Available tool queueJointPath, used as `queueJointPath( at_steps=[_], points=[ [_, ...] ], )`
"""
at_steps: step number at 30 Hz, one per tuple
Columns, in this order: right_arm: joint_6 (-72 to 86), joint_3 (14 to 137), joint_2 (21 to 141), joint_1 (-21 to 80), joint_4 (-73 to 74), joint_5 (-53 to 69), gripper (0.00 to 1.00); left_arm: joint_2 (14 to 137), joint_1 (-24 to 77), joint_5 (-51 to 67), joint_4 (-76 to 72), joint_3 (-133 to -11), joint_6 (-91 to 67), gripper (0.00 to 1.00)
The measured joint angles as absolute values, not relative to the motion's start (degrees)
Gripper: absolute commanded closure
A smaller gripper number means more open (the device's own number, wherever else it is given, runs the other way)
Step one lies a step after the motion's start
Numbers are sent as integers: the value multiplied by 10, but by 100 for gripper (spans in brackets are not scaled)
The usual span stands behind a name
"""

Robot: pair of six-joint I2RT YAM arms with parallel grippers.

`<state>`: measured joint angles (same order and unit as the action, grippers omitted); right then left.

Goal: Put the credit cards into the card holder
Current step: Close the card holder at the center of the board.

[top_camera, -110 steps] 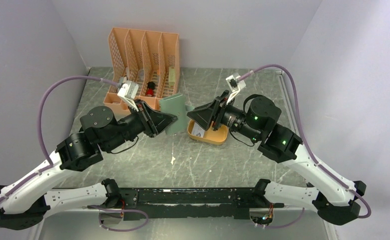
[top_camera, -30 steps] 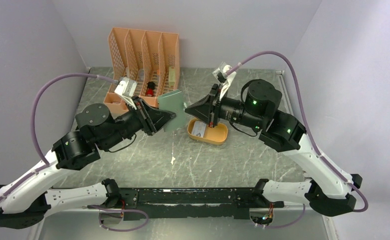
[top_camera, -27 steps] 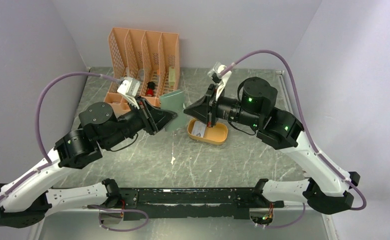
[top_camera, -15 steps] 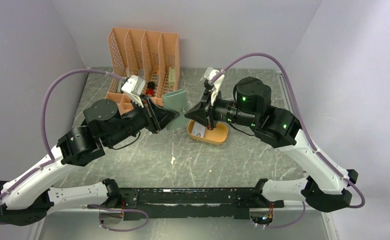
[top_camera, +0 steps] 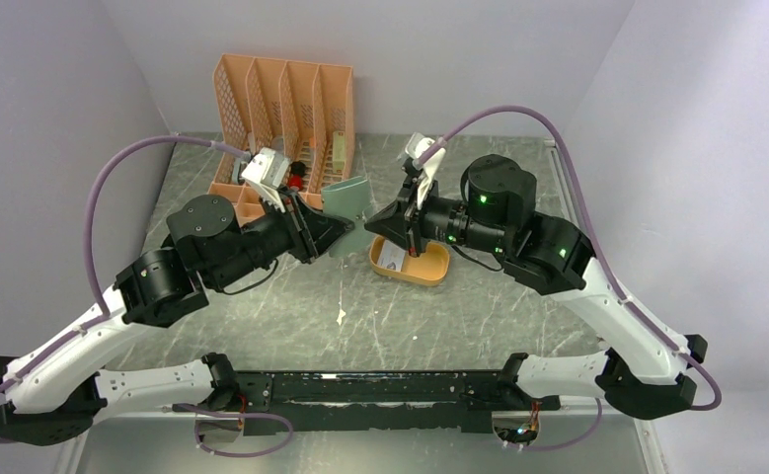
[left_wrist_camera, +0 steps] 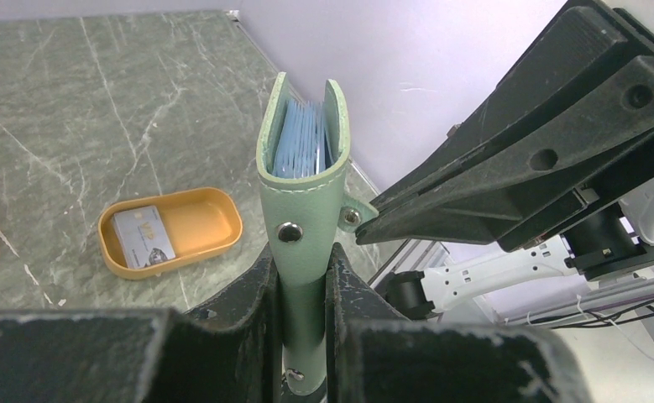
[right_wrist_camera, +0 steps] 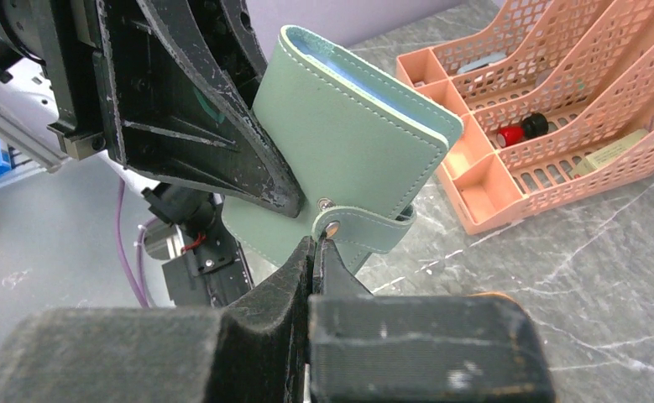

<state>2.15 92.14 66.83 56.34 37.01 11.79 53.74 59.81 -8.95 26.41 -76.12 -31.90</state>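
Two hands meet in mid-air over the table [top_camera: 291,316]. The left hand [left_wrist_camera: 302,262] is pinching the card holder [left_wrist_camera: 303,201] by its lower end, so it's off the table, with blue sleeves [left_wrist_camera: 302,147] showing in the gap between the covers. The right hand [right_wrist_camera: 315,250] has its tips pressed together right at the snap tab [right_wrist_camera: 367,227], and I can't tell if the tab is actually caught. One credit card [top_camera: 391,259] lies at the 9 o'clock end of the yellow tray [top_camera: 435,271], at 4 o'clock of the holder. The peach organizer [top_camera: 283,94] sits close at 10 o'clock. There's plenty of bare table at 6 o'clock.
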Motion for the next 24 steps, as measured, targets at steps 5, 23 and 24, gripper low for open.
queueJointPath(
  at_steps=[5,23,24],
  points=[
    [28,921,665,564,362,113,100,533,598,-89,264,-761,-319,95],
    [40,921,670,564,358,127,100,533,598,-81,264,-761,-319,95],
    [41,921,670,564,358,127,100,533,598,-80,264,-761,-319,95]
  ],
)
